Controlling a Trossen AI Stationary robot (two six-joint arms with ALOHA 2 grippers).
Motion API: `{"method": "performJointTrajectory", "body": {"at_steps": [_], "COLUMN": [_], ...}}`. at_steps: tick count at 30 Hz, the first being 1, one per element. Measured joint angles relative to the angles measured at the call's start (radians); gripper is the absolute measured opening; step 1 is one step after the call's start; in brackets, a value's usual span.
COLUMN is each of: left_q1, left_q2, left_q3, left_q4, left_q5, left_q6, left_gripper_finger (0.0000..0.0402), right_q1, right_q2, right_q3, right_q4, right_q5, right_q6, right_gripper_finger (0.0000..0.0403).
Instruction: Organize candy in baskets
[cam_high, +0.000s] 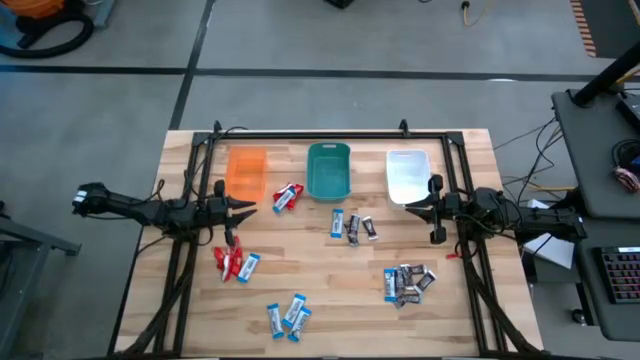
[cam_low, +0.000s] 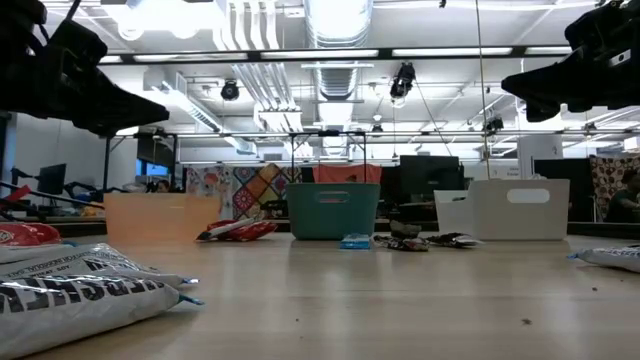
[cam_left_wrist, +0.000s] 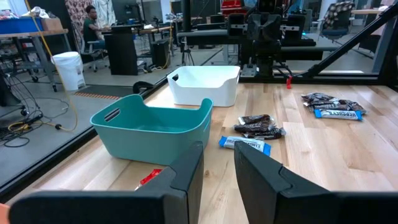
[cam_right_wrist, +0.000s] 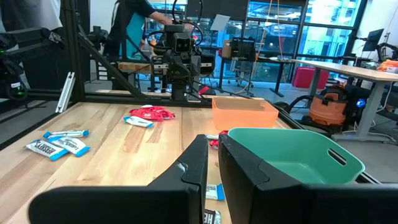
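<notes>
the left gripper (cam_high: 240, 208) hangs above the table at the left side, just beside the orange bin (cam_high: 246, 172). its fingers (cam_left_wrist: 186, 171) stand a little apart, with only a narrow gap, and hold nothing. the right gripper (cam_high: 434, 212) hangs at the right side, close to the white bin (cam_high: 407, 175). its fingers (cam_right_wrist: 198, 165) are almost together, with a thin gap, and also hold nothing. both arms are drawn back to their own sides and face each other across the table, so i judge that no picking has begun.

the three bins stand in a row at the far side of the table: orange at left, the teal bin (cam_high: 328, 169) in the middle, white at right. all three look empty. probably they stand in a row so that each bin can take one colour of candy.

the candy lies loose on the wood in small groups. a red and blue group (cam_high: 287, 197) is between the orange and teal bins. a dark and blue group (cam_high: 352, 226) lies in front of the teal bin. a red group (cam_high: 232, 262) with one blue bar is near the left gripper. some blue bars (cam_high: 287, 315) lie near the front edge. a dark pile (cam_high: 409, 282) lies at the right, in front of the right gripper.

the red group is nearest to the left gripper, so it seems a natural first pick.
</notes>
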Motion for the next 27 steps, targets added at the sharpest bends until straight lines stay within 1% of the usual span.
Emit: {"method": "performJointTrajectory", "body": {"at_steps": [13,16,17,19,22,27], "left_q1": [0.000,0.000,0.000,0.000,0.000,0.000], "left_q2": [0.000,0.000,0.000,0.001,0.001,0.000], "left_q3": [0.000,0.000,0.000,0.000,0.000,0.000], "left_q4": [0.002,0.031,0.046,0.096,0.203,0.370], "left_q5": [0.000,0.000,0.000,0.001,0.001,0.000], "left_q6": [0.001,0.004,-0.015,-0.111,-0.247,-0.281], "left_gripper_finger": [0.0075,0.0075,0.0075,0.0075,0.0075,0.0075], "right_q1": [0.000,0.000,0.000,0.000,0.000,0.000], "right_q2": [0.000,0.000,0.000,0.000,0.000,0.000], "right_q3": [0.000,0.000,0.000,0.000,0.000,0.000], "right_q4": [0.000,0.000,0.001,0.004,0.010,0.091], "right_q5": [0.000,0.000,0.000,-0.001,-0.001,0.008], "right_q6": [0.000,0.000,0.000,0.012,0.183,0.335], "right_gripper_finger": [0.0034,0.0034,0.0034,0.0034,0.0034,0.0034]}}
